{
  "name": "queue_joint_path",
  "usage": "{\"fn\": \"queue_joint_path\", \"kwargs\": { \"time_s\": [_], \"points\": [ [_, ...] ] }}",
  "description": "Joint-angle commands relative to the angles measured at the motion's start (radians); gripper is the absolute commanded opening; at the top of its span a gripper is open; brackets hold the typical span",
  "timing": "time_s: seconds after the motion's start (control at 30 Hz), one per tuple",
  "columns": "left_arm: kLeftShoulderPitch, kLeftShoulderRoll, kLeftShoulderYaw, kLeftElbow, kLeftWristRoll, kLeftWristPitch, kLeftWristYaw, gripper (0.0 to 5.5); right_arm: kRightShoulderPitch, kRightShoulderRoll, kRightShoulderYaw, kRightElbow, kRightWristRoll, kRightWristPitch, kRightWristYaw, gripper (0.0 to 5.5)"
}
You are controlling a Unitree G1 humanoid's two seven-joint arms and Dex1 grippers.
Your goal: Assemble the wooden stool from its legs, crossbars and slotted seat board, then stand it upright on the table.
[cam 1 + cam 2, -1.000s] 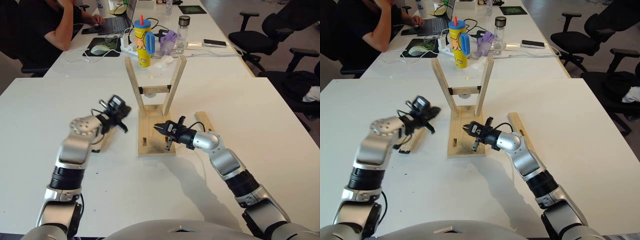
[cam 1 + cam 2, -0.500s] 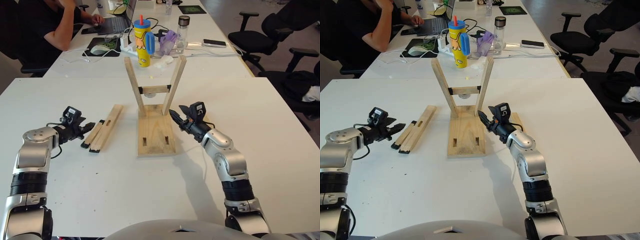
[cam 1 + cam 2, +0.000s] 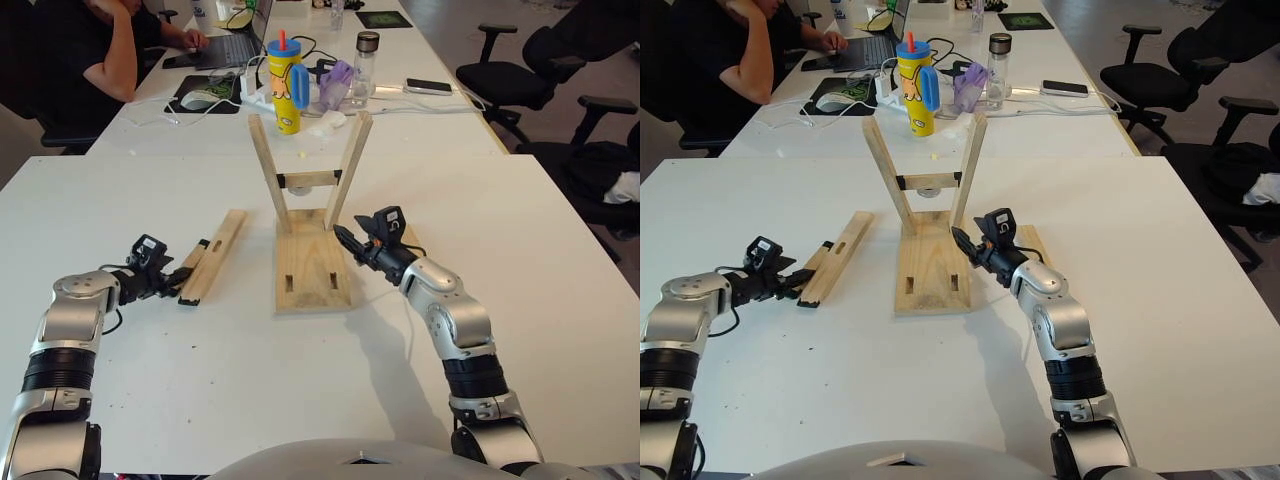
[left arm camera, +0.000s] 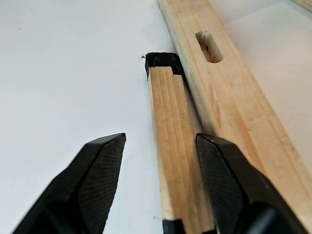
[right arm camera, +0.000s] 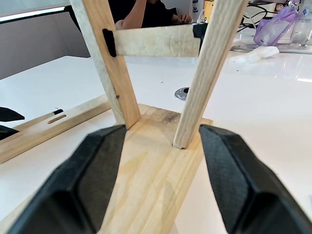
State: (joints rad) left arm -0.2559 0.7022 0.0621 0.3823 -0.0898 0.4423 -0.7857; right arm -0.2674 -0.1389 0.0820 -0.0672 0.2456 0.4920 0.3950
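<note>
My left gripper (image 4: 160,137) is down at the table (image 3: 520,260), jaws apart, wider than the short bar (image 4: 170,146) whose near end lies between them. It holds nothing. One finger sits out on bare tabletop. The other is right at the seam where the short bar lies against the longer loose leg (image 4: 229,97). That seam worries me. If I close from here, that finger may ride up onto the leg or catch both pieces and drag them together instead of taking the bar alone. A grip this close to the end could also let the bar swing down once it is lifted.

My right gripper (image 5: 163,134) is also about half open and empty. It hovers just above the seat board (image 3: 312,262) and points at the feet of the two upright legs. The board lies flat in the middle of the table, with the left upright (image 3: 270,170) and right upright (image 3: 349,165) standing in it, joined by a crossbar (image 3: 310,180). I judge those joints to be loose. A nudge from either right-hand finger against the nearer upright could tip the frame or lever it out of its slot, and the board could slide since nothing pins it down.
</note>
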Motion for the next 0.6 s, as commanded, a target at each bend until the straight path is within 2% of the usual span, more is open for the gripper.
{"fn": "queue_joint_path", "kwargs": {
  "time_s": [0.03,0.27,0.43,0.6],
  "points": [
    [0.010,0.006,-0.023,0.012,-0.003,0.079,-0.018,2.36,-0.017,0.004,-0.002,0.006,0.003,0.019,-0.008,2.83],
    [-0.001,0.010,-0.036,0.033,-0.016,0.101,-0.040,1.31,-0.016,0.001,0.012,0.026,-0.028,0.008,-0.033,2.83],
    [-0.017,0.016,-0.045,0.054,0.004,0.071,-0.014,1.30,-0.024,0.001,0.012,0.038,-0.045,0.002,-0.049,2.83],
    [-0.100,-0.030,0.101,-0.015,-0.112,-0.080,0.033,1.30,-0.004,0.015,0.026,-0.011,-0.027,-0.036,-0.018,2.83]
  ]
}}
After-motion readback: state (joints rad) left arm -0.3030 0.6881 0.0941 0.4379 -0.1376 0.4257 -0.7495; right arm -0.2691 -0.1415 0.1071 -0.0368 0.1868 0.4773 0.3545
